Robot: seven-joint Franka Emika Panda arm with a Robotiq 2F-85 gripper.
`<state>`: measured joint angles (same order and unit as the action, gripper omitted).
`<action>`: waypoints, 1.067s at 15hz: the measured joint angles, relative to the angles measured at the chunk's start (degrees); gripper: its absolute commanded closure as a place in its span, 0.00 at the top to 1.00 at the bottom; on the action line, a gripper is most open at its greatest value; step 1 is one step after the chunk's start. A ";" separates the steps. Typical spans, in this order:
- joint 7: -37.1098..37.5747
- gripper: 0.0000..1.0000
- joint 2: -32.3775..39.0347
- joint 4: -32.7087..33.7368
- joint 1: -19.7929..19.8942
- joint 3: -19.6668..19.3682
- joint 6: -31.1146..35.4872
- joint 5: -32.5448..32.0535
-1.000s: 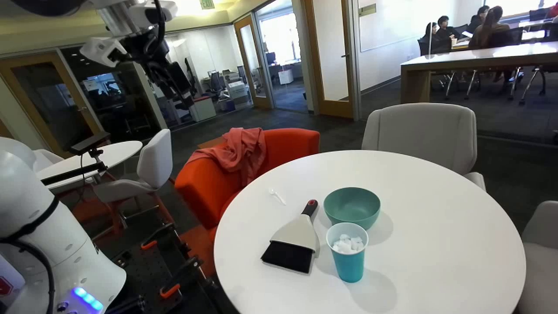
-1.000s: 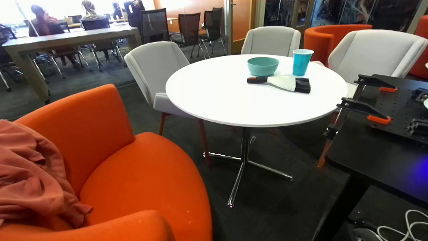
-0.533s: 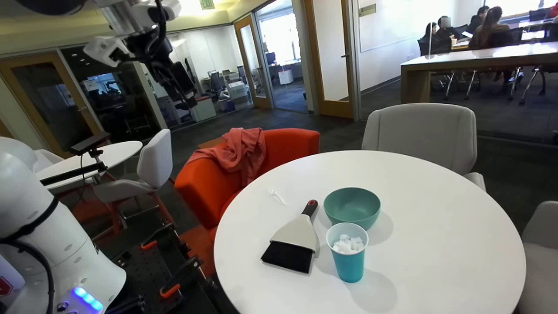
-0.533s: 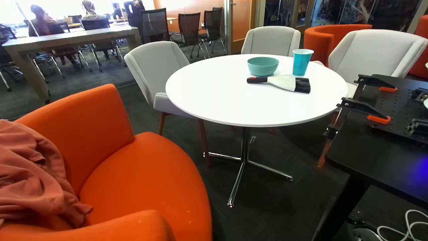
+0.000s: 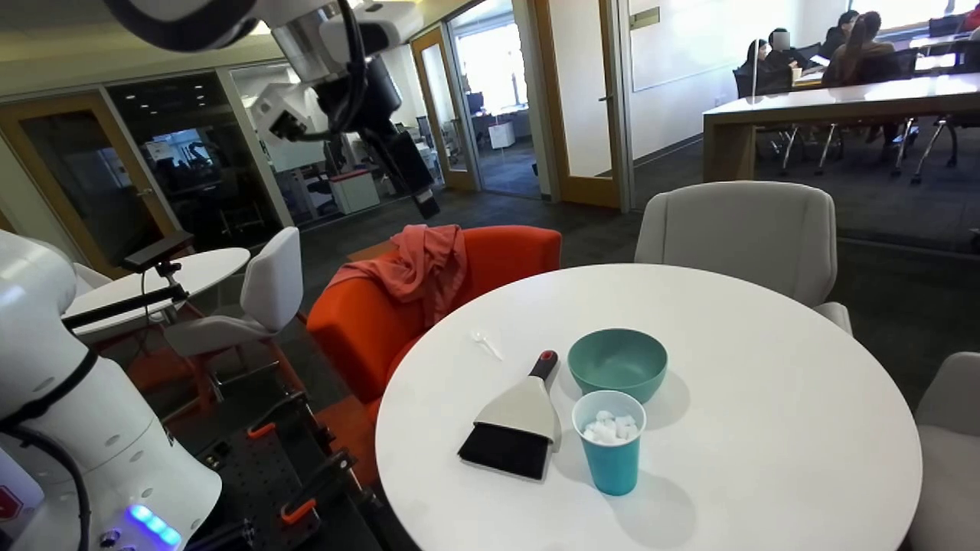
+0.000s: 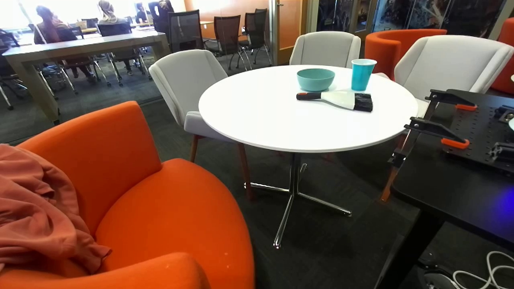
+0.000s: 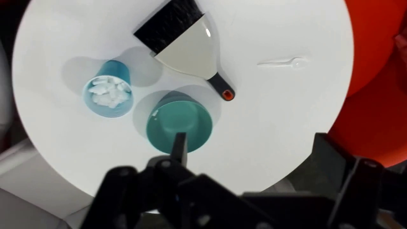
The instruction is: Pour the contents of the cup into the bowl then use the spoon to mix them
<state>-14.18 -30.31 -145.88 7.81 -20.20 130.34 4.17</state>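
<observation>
The blue cup (image 5: 612, 465) stands upright on the round white table, with white bits (image 5: 610, 428) inside; it also shows in the wrist view (image 7: 117, 70) and in an exterior view (image 6: 362, 75). The teal bowl (image 5: 619, 366) stands beside the cup and looks empty in the wrist view (image 7: 179, 119) except for small pale marks near its rim. A small white spoon (image 5: 487, 345) lies flat on the table, also in the wrist view (image 7: 278, 63); I can also make it out in an exterior view. My gripper (image 7: 251, 135) is open and empty, high above the table (image 5: 426, 203).
A dustpan with a black brush (image 5: 514, 421) lies on the white table (image 5: 766, 428) between spoon and cup, its handle close to the bowl. An orange chair (image 5: 360, 329) with a draped pink cloth (image 5: 429, 264) and a grey chair (image 5: 739, 237) stand at the table edge.
My arm and gripper have moved to the right and slightly down in an exterior view, toward the table. The cup, bowl, spoon and brush have stayed in place.
</observation>
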 measured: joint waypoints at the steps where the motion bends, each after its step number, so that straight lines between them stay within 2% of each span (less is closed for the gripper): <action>1: 0.01 1.00 3.13 1.22 0.92 -0.72 1.74 0.00; 3: 0.08 1.00 9.49 3.98 2.76 -2.01 4.11 0.00; 9: -0.15 1.00 24.96 12.13 7.79 -5.01 4.36 0.02; 16: 0.28 1.00 27.71 14.08 8.68 -4.52 4.43 0.01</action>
<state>-13.89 -2.60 -131.80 16.49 -24.72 134.77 4.18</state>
